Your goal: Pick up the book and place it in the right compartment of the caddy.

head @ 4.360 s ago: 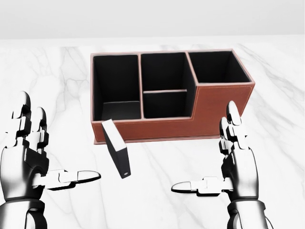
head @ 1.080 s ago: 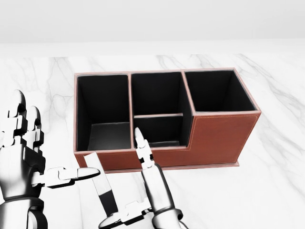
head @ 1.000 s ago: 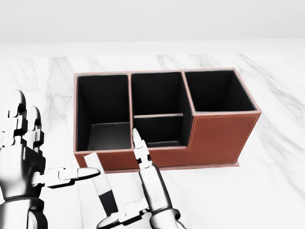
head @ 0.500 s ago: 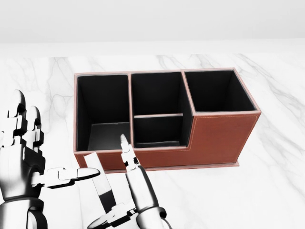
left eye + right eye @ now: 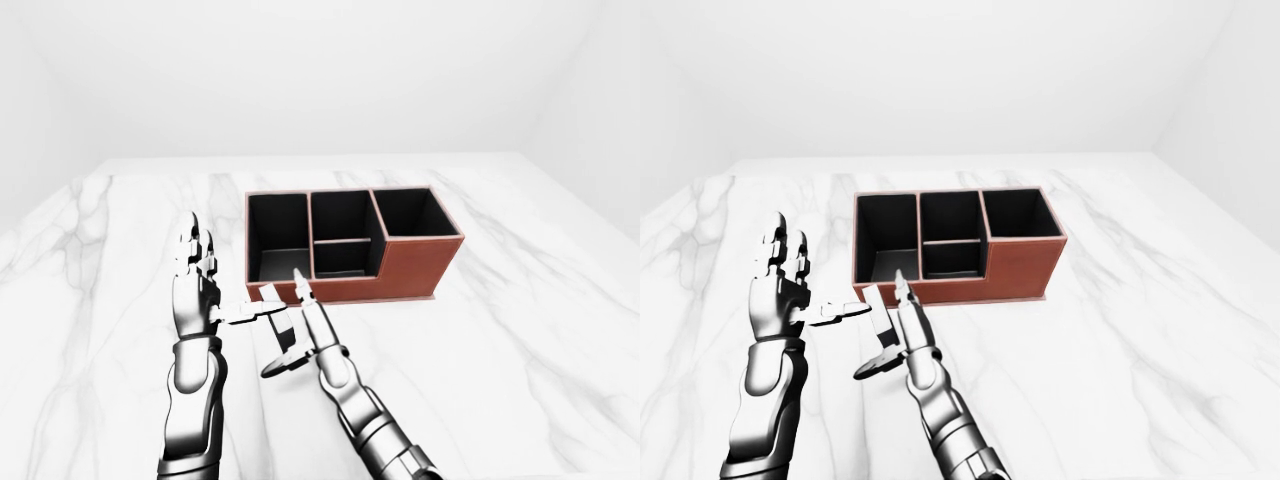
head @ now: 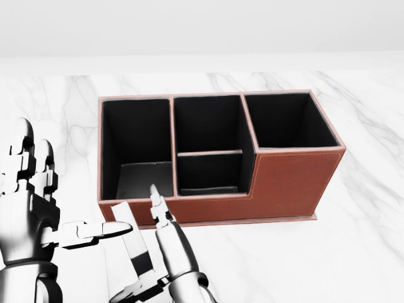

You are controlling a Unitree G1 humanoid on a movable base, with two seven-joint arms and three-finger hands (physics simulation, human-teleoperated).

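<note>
Head view looks down, near — eye views wider; all share the caddy [image 6: 287, 180].

The marble table [image 6: 360, 252] is bare to the right of the caddy [image 6: 287, 180] and along the bottom right of the head view, so a hand can pass there freely. The caddy's right compartment [image 6: 284, 120] is open at the top, and nothing hangs over it. Its walls are taller than those of the other compartments. At the lower left the room is tight: the book [image 6: 134, 243] stands tilted just beside the caddy's near wall, with the right hand [image 6: 170, 252] on its right side and the left hand [image 6: 31, 214] on its left, thumb reaching toward it.
</note>
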